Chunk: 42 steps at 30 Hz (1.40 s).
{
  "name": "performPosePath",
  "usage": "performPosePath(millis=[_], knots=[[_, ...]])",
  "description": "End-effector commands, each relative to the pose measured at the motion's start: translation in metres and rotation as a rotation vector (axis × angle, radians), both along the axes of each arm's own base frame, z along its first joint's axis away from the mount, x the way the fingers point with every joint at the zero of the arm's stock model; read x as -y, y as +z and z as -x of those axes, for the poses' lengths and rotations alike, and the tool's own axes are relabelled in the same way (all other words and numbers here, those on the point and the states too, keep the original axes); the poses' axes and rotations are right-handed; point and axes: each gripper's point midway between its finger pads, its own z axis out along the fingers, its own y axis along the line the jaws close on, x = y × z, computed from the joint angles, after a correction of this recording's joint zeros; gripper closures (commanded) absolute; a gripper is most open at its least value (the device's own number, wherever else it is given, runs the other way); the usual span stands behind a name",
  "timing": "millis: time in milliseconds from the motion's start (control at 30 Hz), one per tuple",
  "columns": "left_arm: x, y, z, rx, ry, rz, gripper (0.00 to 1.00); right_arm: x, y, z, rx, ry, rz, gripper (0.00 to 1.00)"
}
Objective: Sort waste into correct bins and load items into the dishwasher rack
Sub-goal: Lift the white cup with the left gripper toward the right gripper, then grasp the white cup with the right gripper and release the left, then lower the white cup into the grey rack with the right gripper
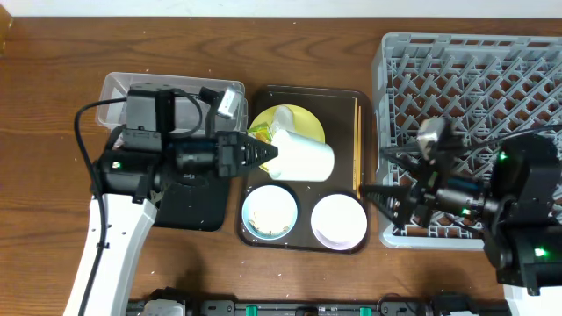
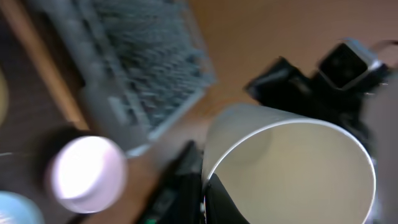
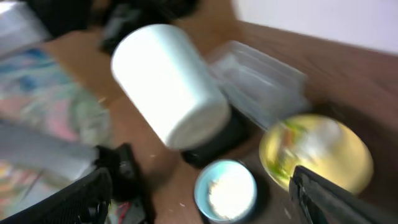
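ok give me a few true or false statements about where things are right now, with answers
1. The left gripper holds the white cup. True.
2. The chopsticks are in the dishwasher rack. False: they lie along the right edge of the brown tray.
3. The right gripper is open. True.
4. The light blue bowl sits on the yellow plate. False: it sits on the tray beside the white bowl.

Open passage: bare table [image 1: 53,114] left of the clear tub [image 1: 116,88]. Obstructions: dishwasher rack [image 1: 465,79] fills the right side. White cup [image 1: 306,158], gripped in the left pincer [image 1: 268,154], hangs over the brown tray [image 1: 307,90], and the right pincer [image 1: 373,197] blocks the tray-rack gap.
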Motion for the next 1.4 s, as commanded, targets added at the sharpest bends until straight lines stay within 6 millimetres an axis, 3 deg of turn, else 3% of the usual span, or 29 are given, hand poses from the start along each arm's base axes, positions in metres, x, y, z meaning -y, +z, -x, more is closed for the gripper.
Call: performPosePath(millis=[0, 100, 233, 333, 467, 633, 667, 700, 767, 900, 967, 1000, 1067, 1267, 1367], knots=[[0.004, 0.032, 0.023, 0.000, -0.139, 0.163, 0.94, -0.024, 0.021, 0.024, 0.066, 0.182, -0.060, 0.10], [0.004, 0.033, 0.023, 0.000, -0.140, 0.164, 0.94, -0.043, 0.028, 0.027, 0.078, 0.236, -0.079, 0.14], [0.004, 0.033, 0.024, -0.001, -0.142, 0.166, 0.94, -0.055, 0.019, 0.005, 0.016, 0.130, -0.048, 0.18], [0.004, 0.033, 0.024, -0.001, -0.145, 0.169, 0.94, -0.066, 0.020, 0.007, 0.032, 0.181, -0.059, 0.20], [0.004, 0.033, 0.024, -0.001, -0.145, 0.169, 0.94, -0.078, 0.025, 0.014, 0.060, 0.240, -0.077, 0.30], [0.004, 0.033, 0.024, -0.001, -0.145, 0.169, 0.94, -0.079, 0.026, 0.013, 0.069, 0.236, -0.078, 0.51], [0.004, 0.033, 0.024, 0.000, -0.143, 0.168, 0.84, -0.078, 0.025, 0.012, 0.065, 0.228, -0.075, 0.51], [0.004, 0.032, 0.023, 0.000, -0.136, 0.160, 0.65, -0.075, 0.023, 0.010, 0.058, 0.209, -0.068, 0.51], [0.003, 0.024, 0.016, 0.006, -0.096, 0.114, 0.50, -0.065, 0.017, -0.003, 0.031, 0.117, -0.038, 0.51], [-0.010, -0.020, -0.009, -0.035, 0.093, -0.123, 0.38, -0.018, 0.004, -0.034, -0.079, -0.197, 0.016, 0.51], [-0.026, -0.050, -0.018, -0.087, 0.204, -0.288, 0.35, 0.025, -0.006, -0.045, -0.152, -0.429, 0.050, 0.51], [-0.032, -0.058, -0.019, -0.101, 0.234, -0.337, 0.35, 0.037, -0.010, -0.047, -0.172, -0.494, 0.065, 0.53], [-0.044, -0.073, -0.021, -0.129, 0.286, -0.428, 0.34, 0.084, -0.028, -0.049, -0.242, -0.729, 0.142, 0.54], [-0.048, -0.079, -0.019, -0.109, 0.278, -0.472, 0.30, 0.216, -0.083, -0.023, -0.469, -1.417, 0.392, 0.63], [-0.048, -0.079, -0.019, -0.106, 0.276, -0.473, 0.29, 0.243, -0.098, -0.016, -0.558, -1.555, 0.448, 0.65]])
